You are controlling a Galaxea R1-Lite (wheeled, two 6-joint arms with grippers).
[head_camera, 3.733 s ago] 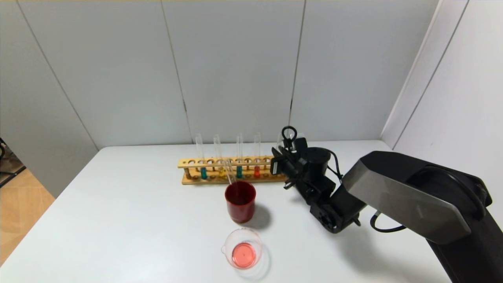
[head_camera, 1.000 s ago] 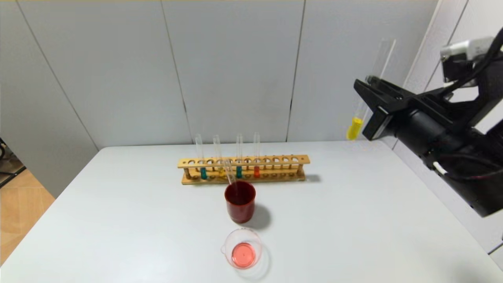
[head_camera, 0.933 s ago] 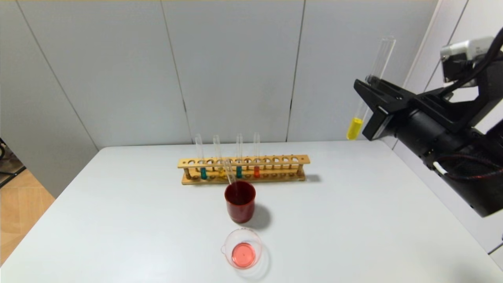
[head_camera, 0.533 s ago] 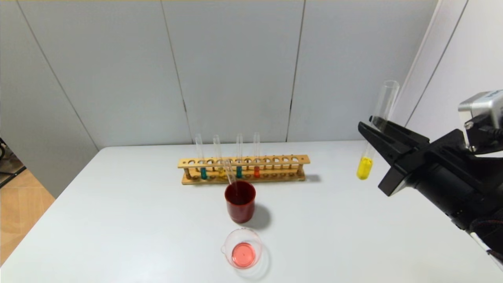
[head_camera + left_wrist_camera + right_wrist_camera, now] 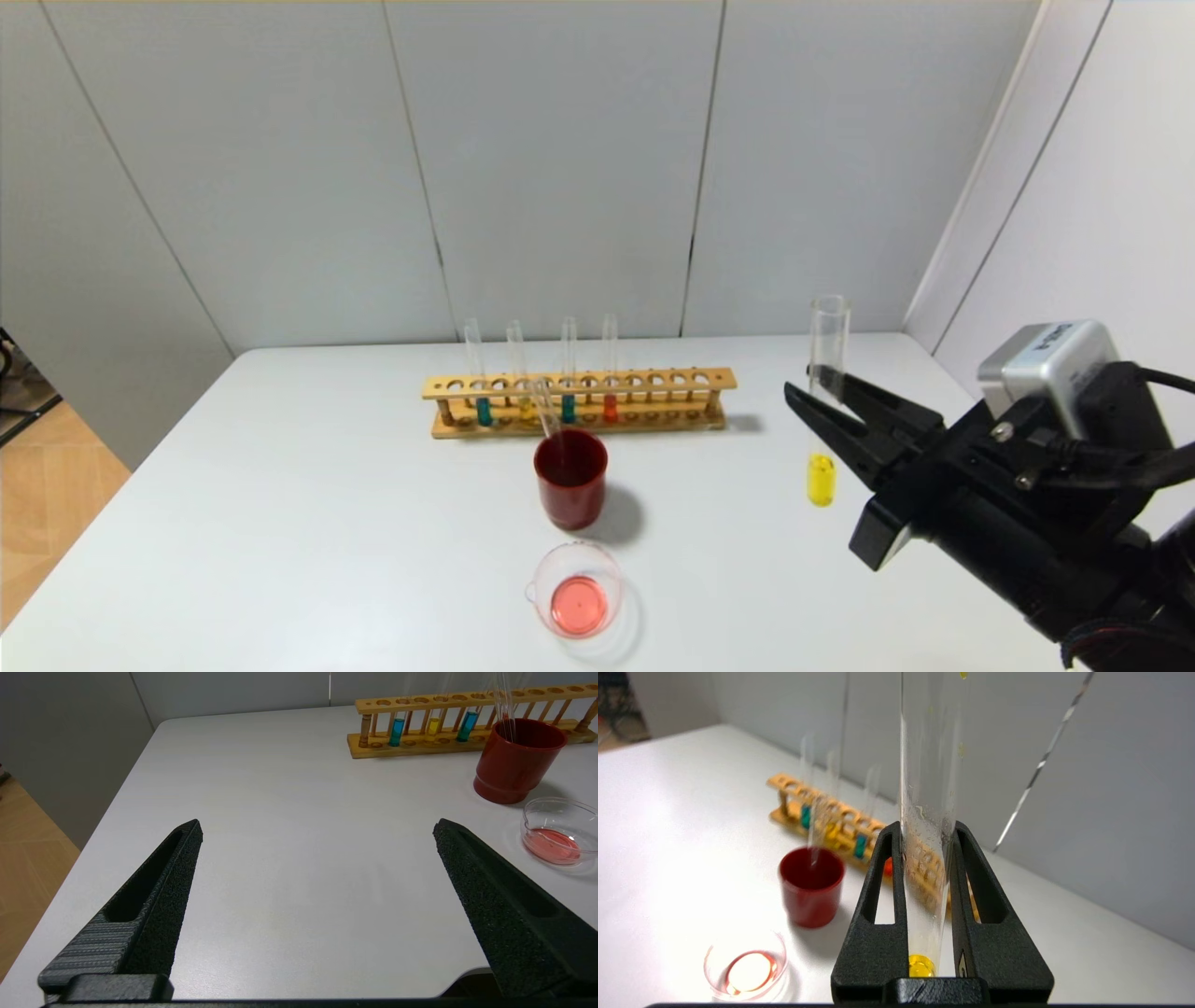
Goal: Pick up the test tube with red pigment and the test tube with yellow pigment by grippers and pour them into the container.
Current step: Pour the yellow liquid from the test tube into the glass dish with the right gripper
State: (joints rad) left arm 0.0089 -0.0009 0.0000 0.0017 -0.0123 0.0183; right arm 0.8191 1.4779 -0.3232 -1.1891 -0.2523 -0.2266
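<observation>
The right gripper [image 5: 814, 397] is clamped on the test tube with yellow pigment [image 5: 823, 411], holding it upright above the desk [image 5: 280, 523] on the right side, well apart from the container [image 5: 577, 590]; the yellow liquid sits in the tube's rounded end, below the fingers; the container, a low clear beaker already holding a shallow pink-red pool, stands near the front edge, just in front of the dark-red cup [image 5: 570, 476], in which an empty tube leans; the wooden rack [image 5: 579, 401] behind keeps the test tube with red pigment [image 5: 610, 383] among teal ones and another yellow one; the left gripper [image 5: 317, 835] hangs idle over the left of the desk, its fingers spread wide; to do this step well, the tube should likely travel upright until its mouth is over the beaker, pass clear of the red cup and its leaning tube, then tip slowly with the mouth low and close to the rim, since the beaker is shallow and a fast pour could splash.
</observation>
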